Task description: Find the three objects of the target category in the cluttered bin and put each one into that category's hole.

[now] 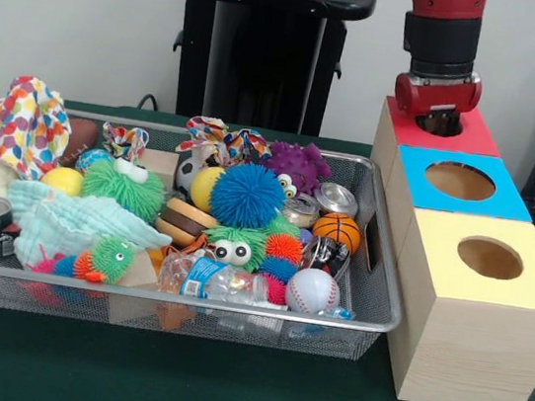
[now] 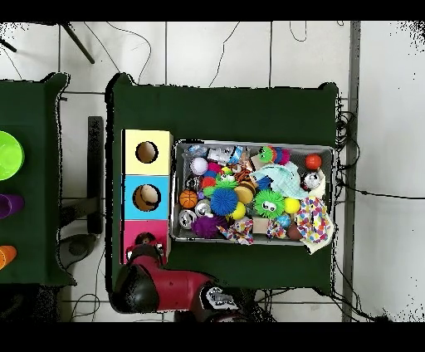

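Green felt table carries a wire mesh bin [image 1: 376, 276] of toys. Red-and-black gripper [image 1: 439, 113] sits over the red-topped hole [image 1: 456, 135] — finger state unclear. Target balls — the orange basketball [image 1: 337, 230] beside that bin's wall — look light, smooth; grasp across the middle.

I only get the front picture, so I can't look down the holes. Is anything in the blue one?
Observer: Yes. From overhead, a pale round thing shows down inside the hole of the blue box.
Operator: And the yellow one?
Observer: From overhead, the hole of the yellow box just looks dark. Nothing stands out in it.
Operator: What about the red one?
Observer: From overhead, the tool sits right over the hole of the red box and hides it, so I can't tell what is in there.
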